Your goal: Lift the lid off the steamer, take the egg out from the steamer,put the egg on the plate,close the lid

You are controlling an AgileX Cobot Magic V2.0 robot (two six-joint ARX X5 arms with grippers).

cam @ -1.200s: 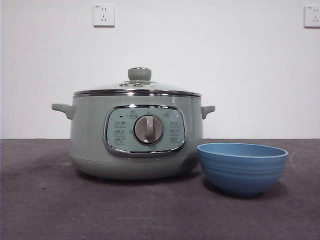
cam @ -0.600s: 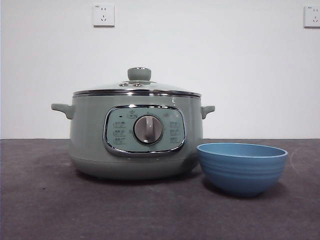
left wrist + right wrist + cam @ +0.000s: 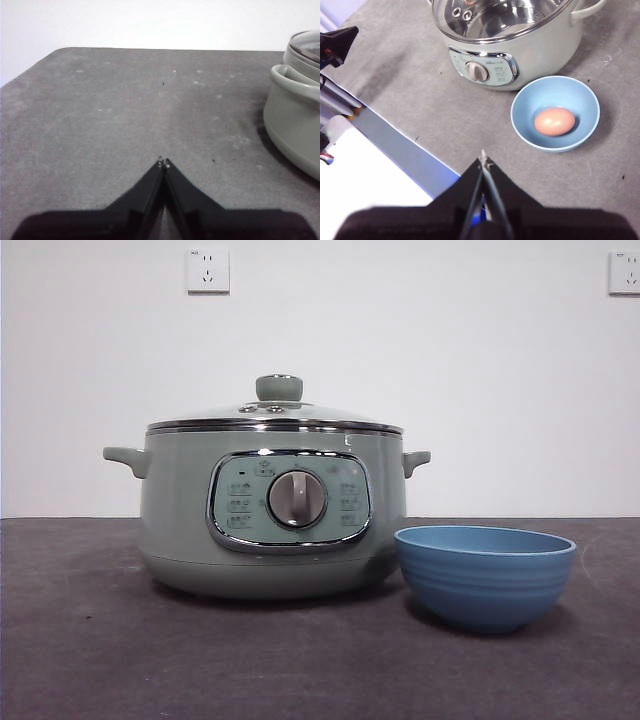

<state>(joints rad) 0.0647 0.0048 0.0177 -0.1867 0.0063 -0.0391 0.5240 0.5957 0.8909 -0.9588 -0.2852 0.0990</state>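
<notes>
The sage-green steamer [image 3: 273, 510] stands on the grey table with its domed lid [image 3: 274, 416] closed on it; it also shows in the right wrist view [image 3: 520, 47] and at the edge of the left wrist view [image 3: 295, 120]. The blue plate [image 3: 484, 575] stands to its right, and the right wrist view shows a brown egg [image 3: 554, 121] lying in the plate [image 3: 525, 125]. My left gripper [image 3: 163, 163] is shut and empty over bare table beside the steamer. My right gripper [image 3: 483, 159] is shut and empty, high above the table's front edge.
Two wall sockets [image 3: 207, 270] sit on the white wall behind. The right wrist view shows the table's front edge [image 3: 395, 145] and another black arm part [image 3: 337, 42] at the side.
</notes>
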